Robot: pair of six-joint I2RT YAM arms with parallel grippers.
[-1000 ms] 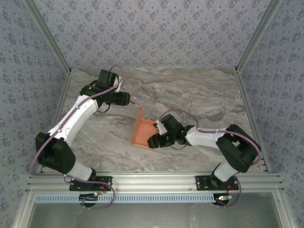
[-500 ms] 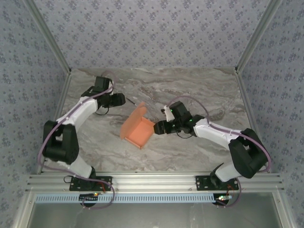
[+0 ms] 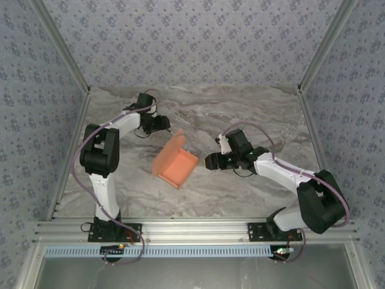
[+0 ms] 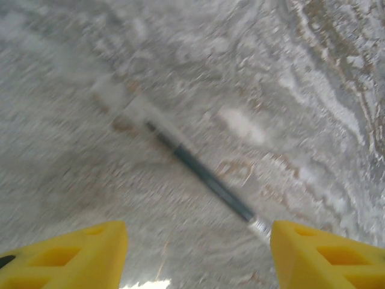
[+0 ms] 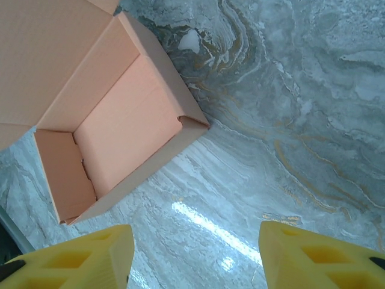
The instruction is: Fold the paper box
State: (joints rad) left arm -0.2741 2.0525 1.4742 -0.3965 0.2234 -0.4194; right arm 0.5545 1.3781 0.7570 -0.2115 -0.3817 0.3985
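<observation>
The right end effector (image 3: 209, 161) has backed off from the paper box (image 3: 174, 164), and the left arm has folded in toward the box's far corner. The box sits mid-desk (image 3: 258, 114), touched by neither arm. It is a half-formed tray with one flap raised on its far-left side, and its long axis is hard to judge. It lies just left of the right end effector, whose fingers are spread and empty, and its empty hollow faces them. The left end effector (image 3: 166, 127), also spread and holding nothing, hovers near the raised flap above a slim dark rod (image 4: 198, 174). The right arm seems better placed for the next fold.
</observation>
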